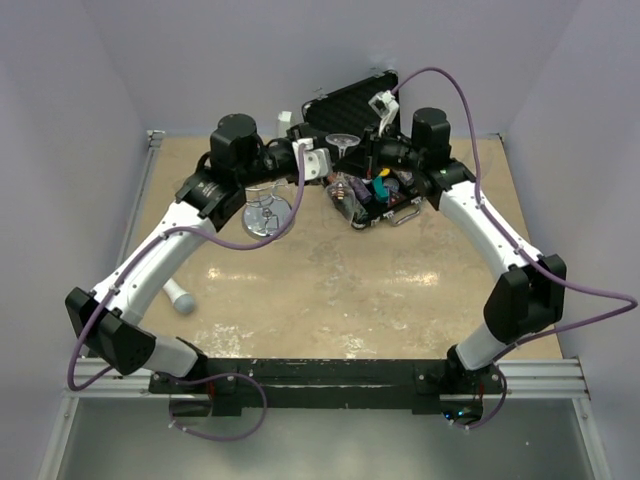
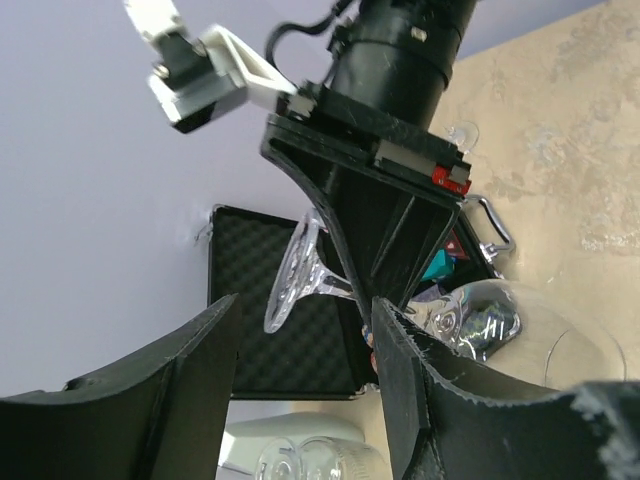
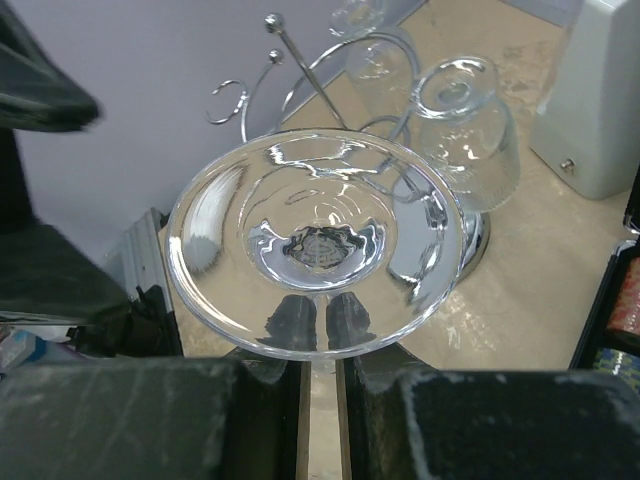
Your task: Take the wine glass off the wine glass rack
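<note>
My right gripper is shut on the stem of a clear wine glass, whose round foot faces the camera. In the top view the right gripper holds the glass tilted, away from the rack and to its right. The chrome wine glass rack stands behind it with another glass hanging upside down; its round mirrored base shows from above. My left gripper is open and empty, close beside the held glass and the rack.
An open black case with a foam-lined lid sits at the back, with colourful items in it. A white box stands near the rack. A small grey and white object lies at the left.
</note>
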